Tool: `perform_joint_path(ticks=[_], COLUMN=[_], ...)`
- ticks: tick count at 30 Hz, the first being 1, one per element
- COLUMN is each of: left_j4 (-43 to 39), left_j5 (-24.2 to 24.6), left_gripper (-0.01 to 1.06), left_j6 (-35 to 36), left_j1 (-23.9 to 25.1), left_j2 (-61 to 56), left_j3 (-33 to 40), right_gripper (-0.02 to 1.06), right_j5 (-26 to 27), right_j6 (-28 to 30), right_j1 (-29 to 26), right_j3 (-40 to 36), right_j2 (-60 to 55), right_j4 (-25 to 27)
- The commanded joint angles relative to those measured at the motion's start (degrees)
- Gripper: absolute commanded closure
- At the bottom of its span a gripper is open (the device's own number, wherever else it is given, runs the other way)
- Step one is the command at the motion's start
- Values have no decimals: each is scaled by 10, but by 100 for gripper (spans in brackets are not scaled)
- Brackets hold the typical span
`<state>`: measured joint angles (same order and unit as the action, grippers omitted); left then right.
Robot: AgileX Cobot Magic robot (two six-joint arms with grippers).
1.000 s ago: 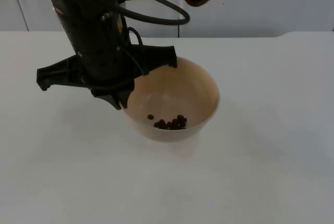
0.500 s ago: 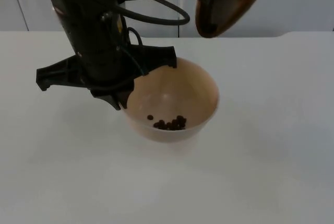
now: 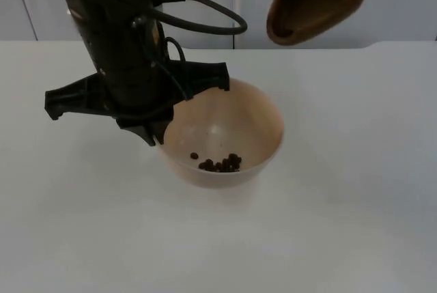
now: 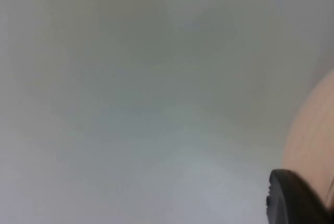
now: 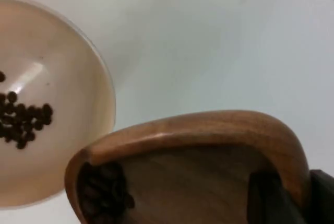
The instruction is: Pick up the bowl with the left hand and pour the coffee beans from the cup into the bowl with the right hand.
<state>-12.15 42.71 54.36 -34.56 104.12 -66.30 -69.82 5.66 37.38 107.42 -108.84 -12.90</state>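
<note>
White table top (image 3: 355, 190) lies bare right of and in front of the shallow beige bowl (image 3: 263, 119), giving free passage there. The left side of the bowl is blocked by the black left arm, whose left gripper (image 3: 158, 132) clamps the left rim. Above the bowl's far right, the tilted brown wooden cup (image 3: 311, 9) hangs in the right gripper (image 5: 284, 195), leaving open air between cup and bowl.

white table (image 3: 355, 190), beige bowl (image 3: 256, 126) with coffee beans (image 3: 220, 164)
</note>
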Motion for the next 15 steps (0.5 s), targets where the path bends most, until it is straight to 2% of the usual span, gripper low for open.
perform_joint_path(ticks=[1,5,15], left_j4=[-5,-5,-22], left_j5=[2,5,-1], left_gripper=[105,105,105], left_j6=[4,4,-1], left_j1=[-1,-1,-1], left_j2=[-2,-2,-2], left_j3=[-2,-2,-2], right_gripper=[104,104,104], right_j5=[9,17,45], right_j6=[12,31,31], right_j1=[-15,-60,-83], right_j3=[4,4,-14], right_j2=[8,8,8], right_j4=[35,129,155])
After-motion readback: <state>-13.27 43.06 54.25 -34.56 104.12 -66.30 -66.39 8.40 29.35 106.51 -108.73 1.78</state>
